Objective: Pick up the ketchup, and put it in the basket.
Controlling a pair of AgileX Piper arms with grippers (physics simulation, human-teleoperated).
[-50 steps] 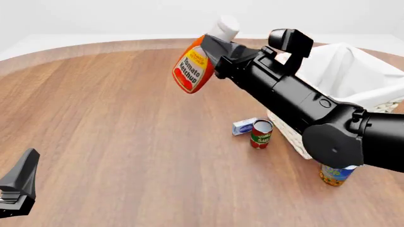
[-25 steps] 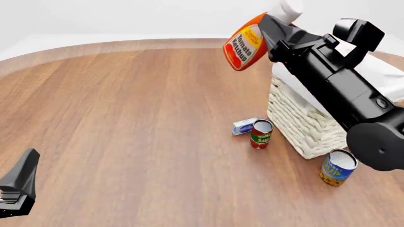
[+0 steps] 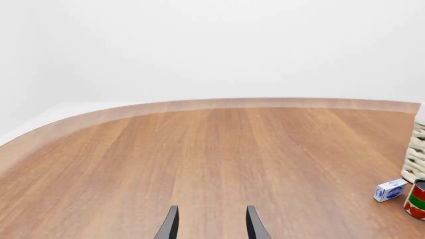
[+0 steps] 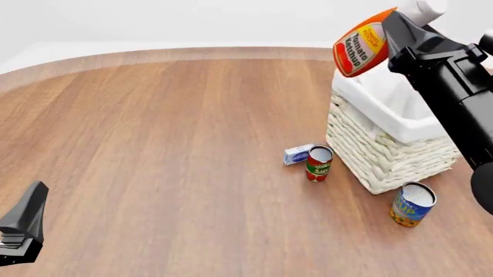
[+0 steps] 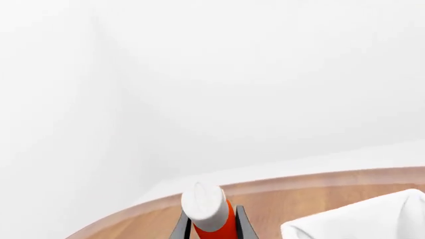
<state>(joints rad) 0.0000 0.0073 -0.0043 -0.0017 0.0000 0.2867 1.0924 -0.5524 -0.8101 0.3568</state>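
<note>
Ketchup: red bottle, white cap, held aloft and tilted above the basket's left rim, clear of the surface. Right gripper: fingers clamped on the bottle's upper body just below the cap, one on either side. Basket: near the surface's right edge. Left gripper: fingers parted, grasping nothing, low over the surface's near left corner.

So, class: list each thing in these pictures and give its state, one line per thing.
ketchup: held in the air, tilted, over the basket's left rim
basket: upright on the table
right gripper: shut on the ketchup
left gripper: open, holding nothing
tomato can: upright
blue can: upright
small box: lying flat
</note>
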